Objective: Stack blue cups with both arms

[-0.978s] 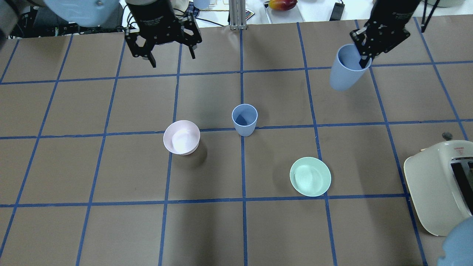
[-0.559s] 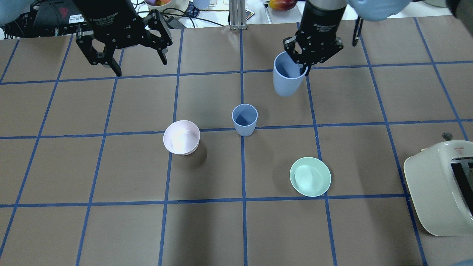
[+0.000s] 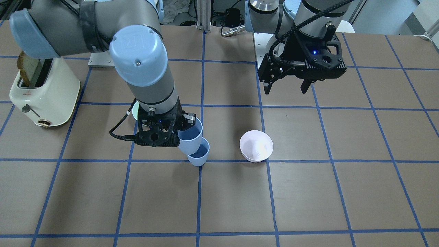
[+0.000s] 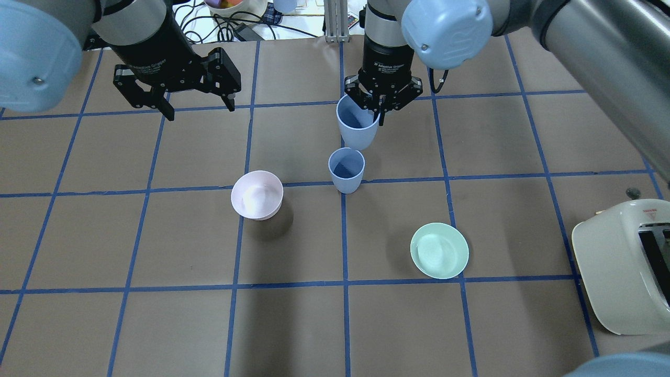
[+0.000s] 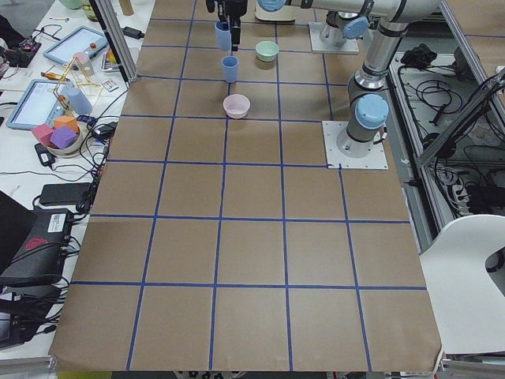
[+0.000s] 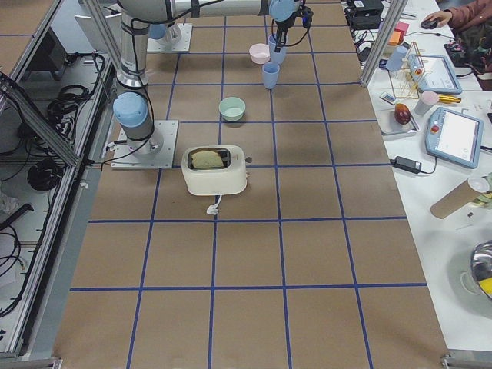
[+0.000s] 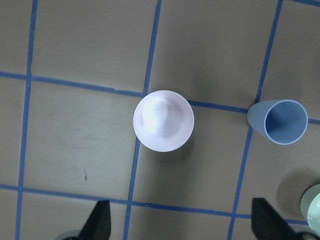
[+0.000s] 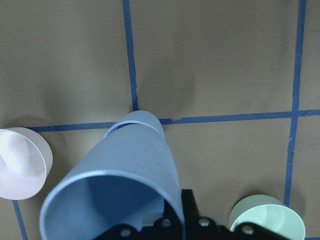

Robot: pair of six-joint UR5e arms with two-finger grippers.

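Note:
One blue cup [image 4: 346,170] stands upright and open at the table's middle; it also shows in the front view [image 3: 199,156] and the left wrist view [image 7: 284,122]. My right gripper [image 4: 380,107] is shut on the rim of the second blue cup [image 4: 357,128], holding it tilted in the air just behind and above the standing one [image 3: 189,139]. In the right wrist view the held cup [image 8: 120,185] covers most of the standing cup's rim [image 8: 145,117]. My left gripper [image 4: 199,111] is open and empty, high over the table's far left.
A pale pink bowl [image 4: 257,194] sits left of the standing cup. A mint-green bowl [image 4: 439,250] sits nearer and to the right. A cream toaster [image 4: 623,267] stands at the right edge. Blue tape lines grid the brown table.
My right gripper has carried its blue cup leftward from the far right to just above the standing cup. My left gripper has shifted left and a little nearer, still open.

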